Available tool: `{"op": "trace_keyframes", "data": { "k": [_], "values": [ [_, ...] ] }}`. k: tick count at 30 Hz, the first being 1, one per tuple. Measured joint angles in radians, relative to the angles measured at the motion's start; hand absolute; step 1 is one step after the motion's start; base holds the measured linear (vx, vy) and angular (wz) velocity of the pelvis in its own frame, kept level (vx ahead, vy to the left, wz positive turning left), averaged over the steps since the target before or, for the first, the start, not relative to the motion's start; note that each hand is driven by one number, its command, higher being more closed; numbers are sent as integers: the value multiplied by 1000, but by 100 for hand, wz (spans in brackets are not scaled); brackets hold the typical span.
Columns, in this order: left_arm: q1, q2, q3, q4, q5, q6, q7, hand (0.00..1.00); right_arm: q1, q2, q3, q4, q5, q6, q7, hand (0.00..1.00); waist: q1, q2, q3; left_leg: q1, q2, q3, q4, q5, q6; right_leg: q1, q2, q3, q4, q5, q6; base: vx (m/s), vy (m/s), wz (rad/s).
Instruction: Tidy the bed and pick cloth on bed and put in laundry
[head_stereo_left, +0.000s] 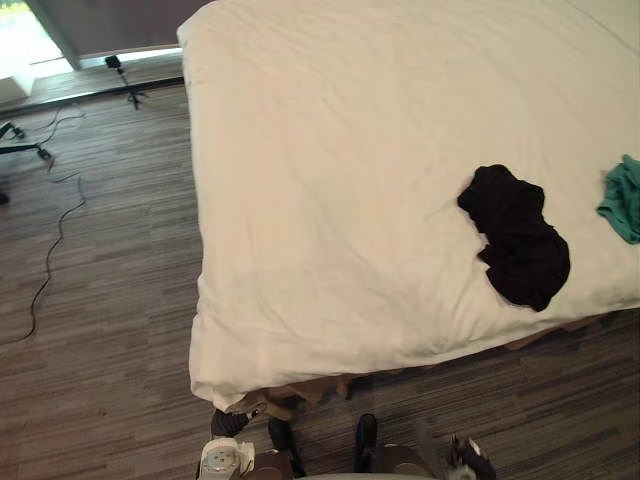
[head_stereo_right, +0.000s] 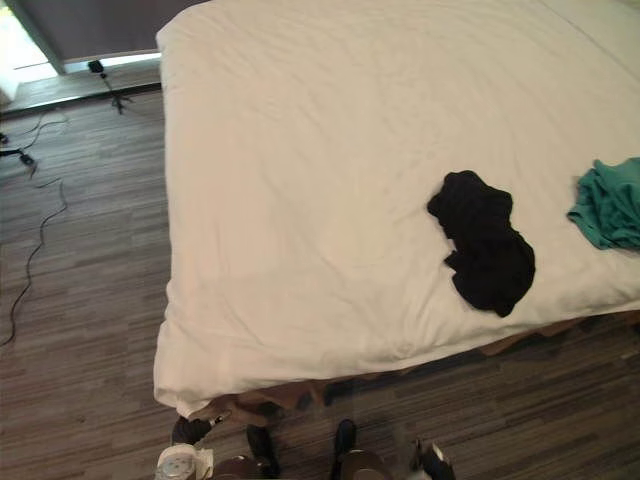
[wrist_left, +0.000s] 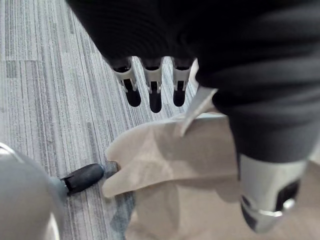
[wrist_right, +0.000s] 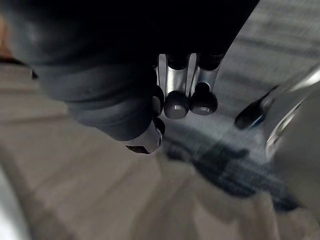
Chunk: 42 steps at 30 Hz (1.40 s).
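A bed (head_stereo_left: 330, 150) under a white duvet takes up most of the eye views. A crumpled black cloth (head_stereo_left: 515, 235) lies on it near the front right edge. Further right, a teal cloth (head_stereo_right: 610, 205) rests at the edge of the picture. A beige sheet (head_stereo_left: 290, 395) hangs out below the duvet's front corner. Low beside that beige sheet (wrist_left: 165, 160), my left hand (wrist_left: 155, 95) hangs with its fingers straight and holds nothing. My right hand (wrist_right: 176, 95) also hangs low in front of the bed, fingers relaxed and empty. Both hands are well away from the cloths.
Dark grey carpet (head_stereo_left: 100, 300) runs along the bed's left side and front. Black cables (head_stereo_left: 50, 250) trail across it at the left, and a small stand (head_stereo_left: 125, 85) is near the far wall by a bright doorway.
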Motion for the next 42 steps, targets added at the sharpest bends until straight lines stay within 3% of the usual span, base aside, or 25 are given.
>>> {"op": "trace_keyframes", "data": {
  "k": [8,10,11,12,13,15,17,18,19,20,21,22,24,26,29,30,31,32,33,34,36,37,38,40,42],
  "values": [
    [45,-13,41,16,30,15,4,0,41,41,-3,-3,-80,-32,39,0,3,-29,-79,63,-1,105,3,-29,2,29,4,61,0,-8,1,13,1,-23],
    [49,-11,57,16,31,13,5,0,34,45,35,-8,-118,-32,60,0,4,-41,-86,64,9,103,73,-69,4,31,6,106,2,-8,-1,-6,4,-47],
    [53,-12,82,-2,28,0,7,0,21,42,67,-8,-134,-33,71,0,20,-57,-84,23,56,77,260,-145,17,23,8,150,20,-13,-6,-35,-81,-119],
    [53,-17,102,-26,22,-14,11,0,0,18,113,-7,-158,-34,80,0,31,-56,-84,-65,120,-32,536,-212,65,7,32,218,63,-27,-17,-35,-89,-162],
    [53,-19,106,-30,19,-18,15,0,-13,-1,142,-9,-158,-34,84,0,38,-51,-82,-111,147,-115,667,-222,81,-4,50,267,89,-38,-27,-44,8,-192],
    [37,-10,113,-11,8,-9,60,0,-47,-35,189,-14,-140,-50,85,0,15,-13,-97,-235,155,-338,829,-257,106,-102,110,350,152,-29,-36,-122,135,-152],
    [28,5,104,-7,0,-10,74,0,-88,-47,197,5,-109,-51,81,0,41,2,-83,-265,142,-449,862,-298,66,-168,161,437,172,16,-22,-246,147,-162],
    [26,10,104,6,-42,8,97,0,-94,-52,195,3,-95,-71,81,0,40,1,-74,-230,132,-481,826,-357,8,-211,189,489,172,57,7,-274,174,-168],
    [24,12,104,7,-63,22,108,0,-98,-54,188,-4,-94,-93,83,0,32,8,-67,-191,131,-469,769,-406,-24,-237,192,485,177,45,8,-369,233,-195],
    [24,14,103,7,-81,40,108,0,-111,-54,177,-13,-99,-114,87,0,30,15,-46,-125,133,-404,677,-467,-35,-276,160,403,194,37,-3,-329,217,-184],
    [16,26,101,10,-90,60,108,0,-123,-44,173,-28,-108,-130,97,0,28,0,-7,-57,122,-311,604,-488,-50,-275,103,322,184,42,-11,-349,177,-194],
    [13,35,100,20,-88,71,108,0,-105,-26,179,-63,-123,-145,118,0,27,-14,18,-20,118,-239,555,-457,-15,-266,31,192,174,31,-16,-343,54,-151],
    [14,52,100,30,-88,91,109,0,-82,-21,180,-67,-166,-161,127,0,27,-18,14,-4,137,-167,536,-426,-16,-303,-38,39,315,27,-47,-255,-60,-106],
    [13,90,85,43,-89,113,108,0,-80,-25,183,-50,-189,-163,126,0,25,-10,15,4,171,-135,525,-400,-28,-310,-58,3,491,3,-55,-160,-81,-69],
    [15,172,57,87,-88,127,87,0,-77,-24,211,46,-197,-171,128,0,25,-65,-20,19,171,-87,475,-325,-53,-233,-172,2,644,-68,-20,-84,-200,-33],
    [11,182,54,101,-84,129,80,0,-85,-21,218,61,-198,-171,128,0,26,-87,-29,15,148,-87,471,-315,-53,-237,-163,-11,623,-62,-18,-105,-169,-71],
    [3,175,20,137,-62,139,38,0,-101,-33,254,80,-198,-185,129,0,32,-74,-31,6,95,-119,420,-327,-14,-203,-114,-7,455,-27,-42,-155,-65,-120],
    [1,133,-19,146,-36,140,11,0,-134,-68,262,97,-210,-190,131,0,50,-7,-53,-9,72,-129,357,-307,65,-147,-47,41,278,24,-38,-203,17,-136],
    [-5,128,-31,145,-21,136,0,0,-156,-76,255,111,-222,-184,127,0,49,-15,-49,5,75,-79,328,-273,31,-165,-72,25,370,-21,-79,-118,20,-93],
    [-25,116,-59,145,-8,137,-3,0,-166,-85,256,123,-235,-176,124,0,24,-25,-45,20,61,-63,295,-238,28,-180,-142,14,558,-88,-79,-105,-143,-58],
    [-29,113,-107,144,-9,131,-8,0,-161,-82,265,151,-257,-169,122,0,19,-32,-57,37,80,-20,280,-209,10,-132,-222,14,625,-94,-63,-110,-275,-69],
    [-20,119,-122,142,-10,111,-19,0,-161,-76,291,154,-277,-168,126,0,24,-50,-74,42,91,4,280,-194,-15,-97,-264,29,566,-34,-49,-116,-343,-106],
    [-20,131,-139,139,-11,93,-29,0,-164,-64,308,152,-284,-168,130,0,23,-67,-92,44,108,14,243,-160,-38,-67,-207,52,436,-45,39,-134,-421,-127],
    [-27,114,-175,136,-24,68,-38,0,-174,-78,327,154,-284,-168,129,0,35,-35,-106,44,110,-36,183,-146,-36,-45,-144,59,287,-34,39,-77,-261,-117],
    [-44,96,-190,134,-55,51,-47,0,-192,-95,340,157,-309,-146,130,0,24,-45,-98,41,117,-18,161,-109,-65,5,-111,46,89,-38,45,-77,-220,-90]
  ]
}}
